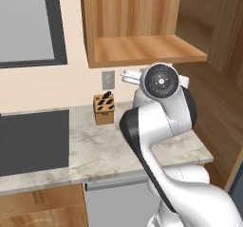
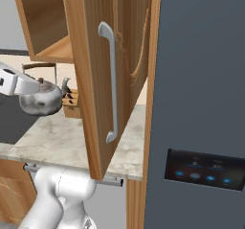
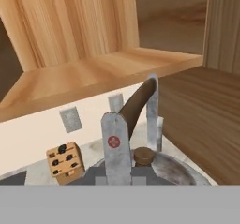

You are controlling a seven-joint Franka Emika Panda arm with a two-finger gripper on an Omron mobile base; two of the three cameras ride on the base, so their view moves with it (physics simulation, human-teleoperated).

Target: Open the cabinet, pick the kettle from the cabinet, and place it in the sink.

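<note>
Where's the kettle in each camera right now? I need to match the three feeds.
Left base view: hidden behind the arm's white elbow.
Right base view: the kettle hangs at the left edge, above the counter, below the open cabinet.
Hand view: bottom centre, its dark handle rising between the shut jaws.
Shared landmark: the knife block on the counter by the wall.

— Inspector: What is obscured in the left base view?
— Assistant: The white arm's round elbow joint (image 1: 161, 82) covers the gripper and its load.

— Inspector: Right base view?
— Assistant: The open brown wooden cabinet door (image 2: 112, 74) hides the counter behind; the small silver-grey metal kettle (image 2: 40, 100) conceals part of the wooden knife block (image 2: 72, 104). The matte black sink (image 2: 12, 122) runs off the left edge.
</note>
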